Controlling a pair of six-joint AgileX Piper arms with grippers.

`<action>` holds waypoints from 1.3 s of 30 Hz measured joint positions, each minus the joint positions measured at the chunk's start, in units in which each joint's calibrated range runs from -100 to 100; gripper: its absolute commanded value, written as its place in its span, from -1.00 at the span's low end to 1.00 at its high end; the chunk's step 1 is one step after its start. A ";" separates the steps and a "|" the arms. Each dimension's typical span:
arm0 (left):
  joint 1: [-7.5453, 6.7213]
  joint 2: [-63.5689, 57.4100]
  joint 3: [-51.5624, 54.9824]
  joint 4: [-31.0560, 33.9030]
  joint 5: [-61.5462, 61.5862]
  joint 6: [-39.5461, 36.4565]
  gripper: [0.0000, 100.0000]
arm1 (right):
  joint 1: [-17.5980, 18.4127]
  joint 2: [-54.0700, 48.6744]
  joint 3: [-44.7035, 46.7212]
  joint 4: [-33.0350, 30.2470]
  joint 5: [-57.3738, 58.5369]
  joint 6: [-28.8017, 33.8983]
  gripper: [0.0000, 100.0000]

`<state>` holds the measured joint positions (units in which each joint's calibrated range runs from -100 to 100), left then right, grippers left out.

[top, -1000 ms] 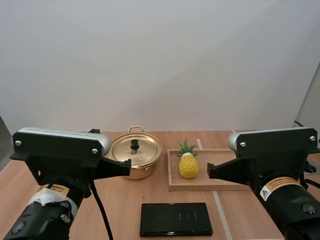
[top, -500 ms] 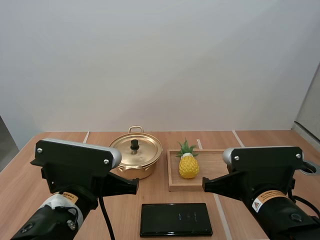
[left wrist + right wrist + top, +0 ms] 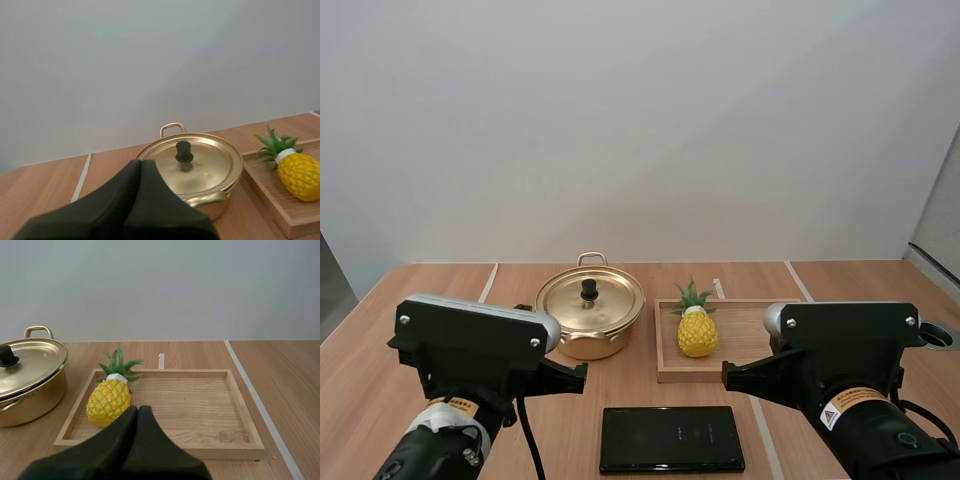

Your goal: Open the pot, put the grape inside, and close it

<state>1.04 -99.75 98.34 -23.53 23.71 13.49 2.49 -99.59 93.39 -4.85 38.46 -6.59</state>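
A gold pot (image 3: pixel 591 318) with its lid on and a black knob (image 3: pixel 589 290) stands on the wooden table. To its right, a yellow toy pineapple (image 3: pixel 697 330) stands at the left end of a wooden tray (image 3: pixel 765 322). My left gripper (image 3: pixel 582 372) is shut on nothing, just in front of the pot. The left wrist view has its dark wedge (image 3: pixel 140 163) close before the pot (image 3: pixel 192 172). My right gripper (image 3: pixel 726 375) is shut and empty at the tray's front edge. Its wedge (image 3: pixel 138 409) points at the pineapple (image 3: pixel 109 401) in the tray (image 3: pixel 200 410).
A flat black slab like a phone (image 3: pixel 671 438) lies on the table in front of the tray, between the two arms. Pale tape lines cross the tabletop. A round hole shows at the table's right edge (image 3: pixel 940 335).
Both arms have sunk lower in the high view, and the left one shifted right. Pot, pineapple and tray have not moved.
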 measured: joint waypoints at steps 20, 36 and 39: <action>0.00 0.00 1.52 0.00 -1.33 -4.35 -0.98 | -0.63 0.00 6.42 0.13 -5.76 0.00 -1.00; 0.00 0.00 1.52 0.00 8.15 -5.64 -0.98 | -0.65 0.00 6.42 0.13 -6.17 0.00 -1.00; 0.00 0.00 1.52 0.00 8.15 -5.64 -0.98 | -0.65 0.00 6.42 0.02 -6.17 0.00 -1.00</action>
<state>1.04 -99.75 99.86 -23.53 31.86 7.85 1.84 -99.59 99.81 -4.83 32.29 -6.59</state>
